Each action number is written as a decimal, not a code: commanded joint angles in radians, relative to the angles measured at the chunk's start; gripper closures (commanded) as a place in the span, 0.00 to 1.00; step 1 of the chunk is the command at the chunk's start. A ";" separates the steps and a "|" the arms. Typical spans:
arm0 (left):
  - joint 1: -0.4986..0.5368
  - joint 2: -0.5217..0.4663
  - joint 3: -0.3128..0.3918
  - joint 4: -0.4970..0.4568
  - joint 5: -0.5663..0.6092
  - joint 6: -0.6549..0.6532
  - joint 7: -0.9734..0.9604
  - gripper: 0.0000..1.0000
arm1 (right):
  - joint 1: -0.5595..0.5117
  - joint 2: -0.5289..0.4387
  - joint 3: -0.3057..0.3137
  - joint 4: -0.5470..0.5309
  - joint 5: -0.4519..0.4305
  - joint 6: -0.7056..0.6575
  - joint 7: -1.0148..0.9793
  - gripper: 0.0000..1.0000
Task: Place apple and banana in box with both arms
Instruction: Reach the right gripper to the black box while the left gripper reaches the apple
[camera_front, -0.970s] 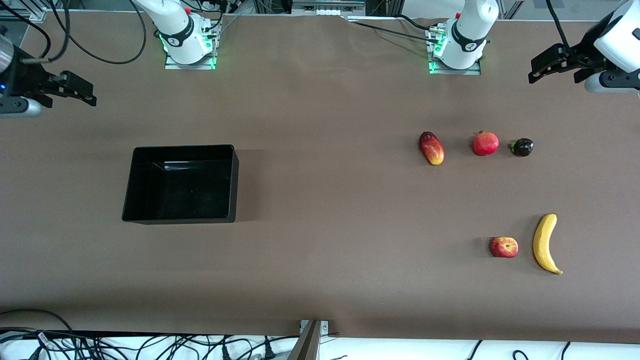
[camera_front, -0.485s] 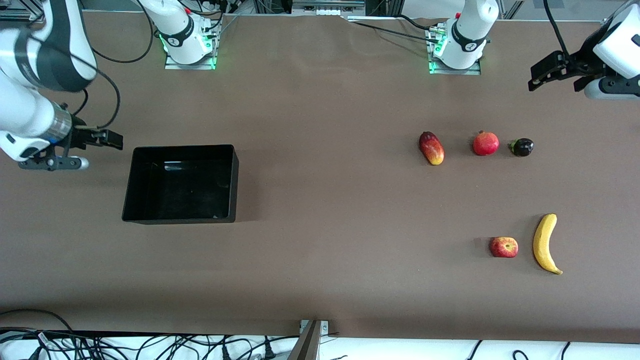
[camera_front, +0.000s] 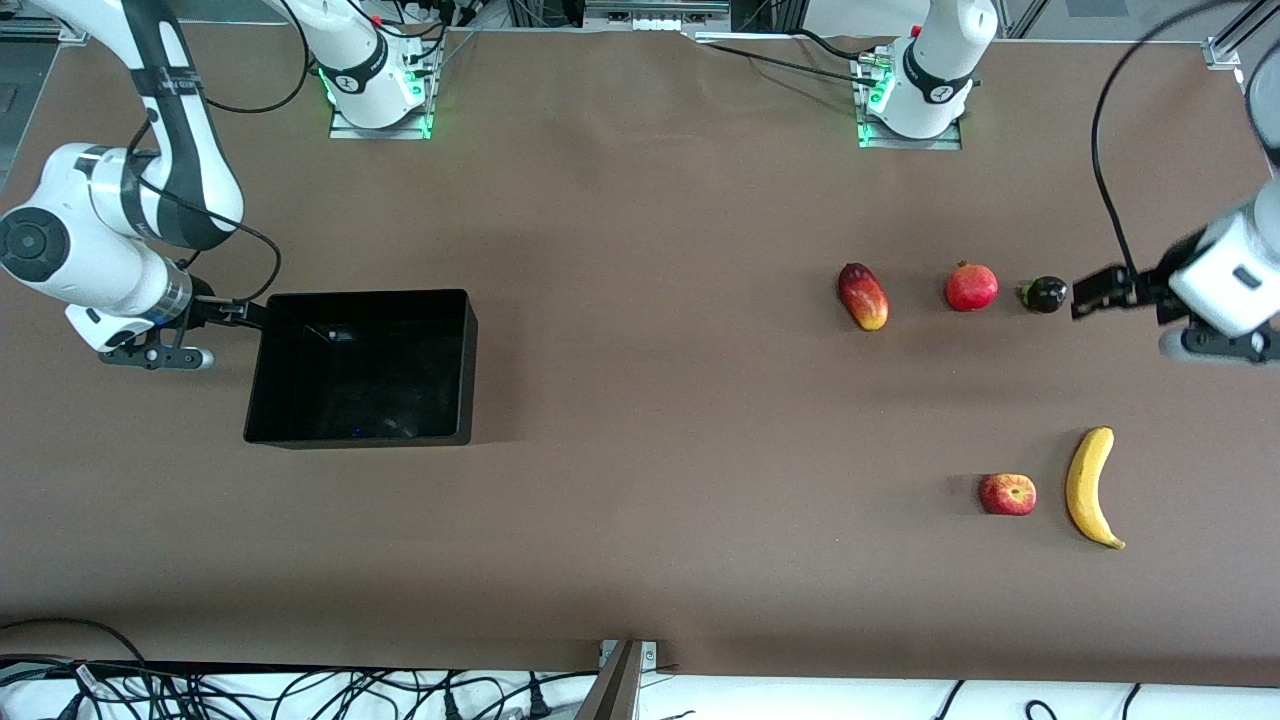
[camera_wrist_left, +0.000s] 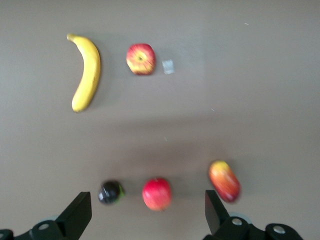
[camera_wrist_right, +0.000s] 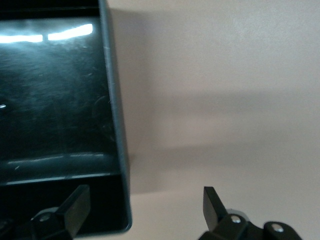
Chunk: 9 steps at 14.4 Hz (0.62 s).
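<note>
The apple (camera_front: 1007, 494) and the banana (camera_front: 1090, 487) lie side by side near the left arm's end of the table, nearer the front camera than the other fruit. Both show in the left wrist view, apple (camera_wrist_left: 141, 59) and banana (camera_wrist_left: 87, 72). The black box (camera_front: 470, 370) stands empty toward the right arm's end. My left gripper (camera_front: 1095, 292) is open and empty in the air (camera_wrist_left: 145, 217), beside a dark round fruit. My right gripper (camera_front: 235, 312) is open and empty (camera_wrist_right: 145, 205), its fingers astride the box's end wall (camera_wrist_right: 115, 125).
A mango (camera_front: 862, 296), a pomegranate (camera_front: 971, 287) and a dark round fruit (camera_front: 1043, 294) lie in a row farther from the front camera than the apple. Cables hang along the table's front edge (camera_front: 300, 690).
The right gripper has moved from the table's end to the box's end wall. The left gripper has come from near the arm bases to beside the dark fruit. The fruit has not moved.
</note>
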 joint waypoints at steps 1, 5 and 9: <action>0.026 0.048 -0.004 0.014 0.003 0.055 0.052 0.00 | -0.019 0.047 0.003 -0.012 0.006 0.077 -0.017 0.00; 0.033 0.135 -0.010 0.014 0.000 0.184 0.077 0.00 | -0.022 0.081 0.003 -0.010 0.059 0.114 -0.054 0.02; 0.053 0.259 -0.012 0.017 -0.035 0.369 0.118 0.00 | -0.028 0.117 0.003 -0.010 0.098 0.169 -0.090 0.07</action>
